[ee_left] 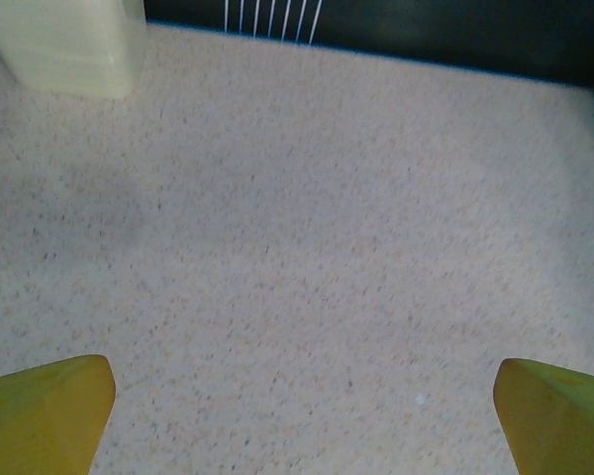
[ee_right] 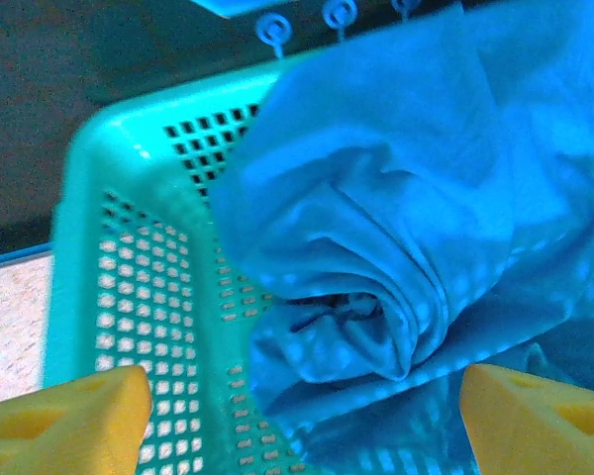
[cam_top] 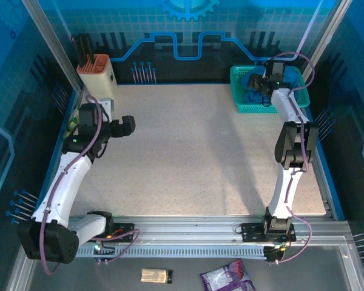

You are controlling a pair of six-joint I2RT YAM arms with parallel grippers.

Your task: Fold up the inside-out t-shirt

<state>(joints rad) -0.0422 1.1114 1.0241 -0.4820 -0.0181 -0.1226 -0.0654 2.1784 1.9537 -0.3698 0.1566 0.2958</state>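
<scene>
blue t-shirt (ee_right: 376, 228) bunched in basket (ee_right: 129, 257), long axis unclear; right gripper (ee_right: 297, 401) spread.

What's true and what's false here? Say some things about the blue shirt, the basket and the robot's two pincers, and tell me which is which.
1. The crumpled blue cloth t-shirt lies inside the teal plastic mesh basket. True.
2. The right pincer is shut on the t-shirt. False: its yellow fingers stand wide apart over the shirt, holding nothing.
3. The left pincer is open over the speckled beige tabletop. True.
4. The basket stands at the table's near left corner. False: it is at the far right corner.
5. The t-shirt is folded flat. False: it is bunched up.
</scene>
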